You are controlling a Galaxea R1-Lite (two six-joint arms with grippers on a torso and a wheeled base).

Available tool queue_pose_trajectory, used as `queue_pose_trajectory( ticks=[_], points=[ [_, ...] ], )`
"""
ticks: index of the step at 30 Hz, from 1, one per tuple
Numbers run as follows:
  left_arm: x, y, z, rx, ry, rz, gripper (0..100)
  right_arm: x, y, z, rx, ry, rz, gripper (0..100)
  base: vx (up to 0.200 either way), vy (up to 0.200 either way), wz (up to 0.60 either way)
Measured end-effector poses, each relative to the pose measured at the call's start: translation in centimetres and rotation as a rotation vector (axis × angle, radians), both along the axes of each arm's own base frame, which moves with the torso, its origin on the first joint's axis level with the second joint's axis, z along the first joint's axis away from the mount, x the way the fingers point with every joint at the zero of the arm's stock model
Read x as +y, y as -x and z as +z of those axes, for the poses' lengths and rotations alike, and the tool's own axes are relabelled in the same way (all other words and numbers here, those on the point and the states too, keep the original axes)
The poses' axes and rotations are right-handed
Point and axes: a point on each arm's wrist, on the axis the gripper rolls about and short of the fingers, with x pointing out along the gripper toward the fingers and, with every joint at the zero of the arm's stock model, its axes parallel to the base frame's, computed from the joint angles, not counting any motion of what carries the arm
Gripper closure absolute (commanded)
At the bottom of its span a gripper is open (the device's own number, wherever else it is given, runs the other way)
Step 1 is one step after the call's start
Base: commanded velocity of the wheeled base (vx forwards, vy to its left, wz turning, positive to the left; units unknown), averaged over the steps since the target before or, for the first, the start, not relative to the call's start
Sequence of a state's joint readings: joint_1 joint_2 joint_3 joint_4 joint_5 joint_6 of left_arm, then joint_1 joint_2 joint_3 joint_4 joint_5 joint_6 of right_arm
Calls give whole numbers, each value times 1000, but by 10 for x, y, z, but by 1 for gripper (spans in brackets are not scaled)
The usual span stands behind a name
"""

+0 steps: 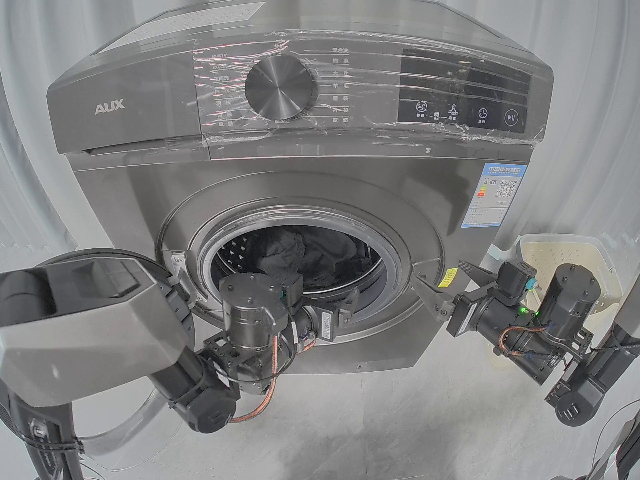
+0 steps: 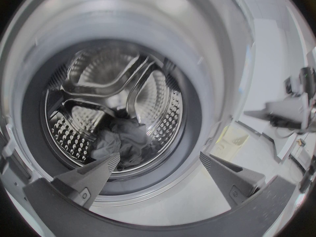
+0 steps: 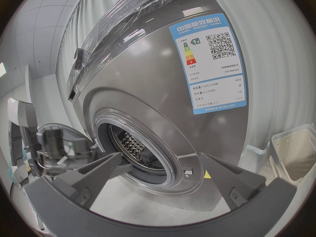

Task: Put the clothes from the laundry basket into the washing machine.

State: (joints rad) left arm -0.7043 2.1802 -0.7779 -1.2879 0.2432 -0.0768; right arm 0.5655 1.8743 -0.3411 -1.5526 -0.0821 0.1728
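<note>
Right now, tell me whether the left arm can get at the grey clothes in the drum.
Probably yes. The left gripper hangs open right at the mouth of the washing machine, facing the grey clothes low in the drum, with nothing between them.

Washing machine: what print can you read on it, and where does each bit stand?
"AUX": drawer front of the washing machine.
"CHINA ENERGY LABEL", "0.612", "48", "1.03": blue energy label.
Characters around the dial, touch panel captions, yellow sticker: too small to read.
</note>
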Motion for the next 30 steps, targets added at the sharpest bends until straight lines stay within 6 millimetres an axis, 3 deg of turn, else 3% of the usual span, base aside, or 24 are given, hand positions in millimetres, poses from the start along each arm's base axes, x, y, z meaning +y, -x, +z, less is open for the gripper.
queue_pose_trajectory(
  ticks=[6,13,26,30],
  points=[
    [10,34,28,-41,87,-41,0,0,3,-1,6,4,-3,0,0,0,0],
    [28,92,50,-19,154,-125,0,-7,17,4,3,2,-1,0,0,0,0],
    [73,138,73,-88,218,-103,0,-51,67,14,-3,0,-50,0,0,0,0],
    [86,146,76,-115,200,-73,0,-64,78,22,-42,-20,-80,0,-200,0,0]
  ],
)
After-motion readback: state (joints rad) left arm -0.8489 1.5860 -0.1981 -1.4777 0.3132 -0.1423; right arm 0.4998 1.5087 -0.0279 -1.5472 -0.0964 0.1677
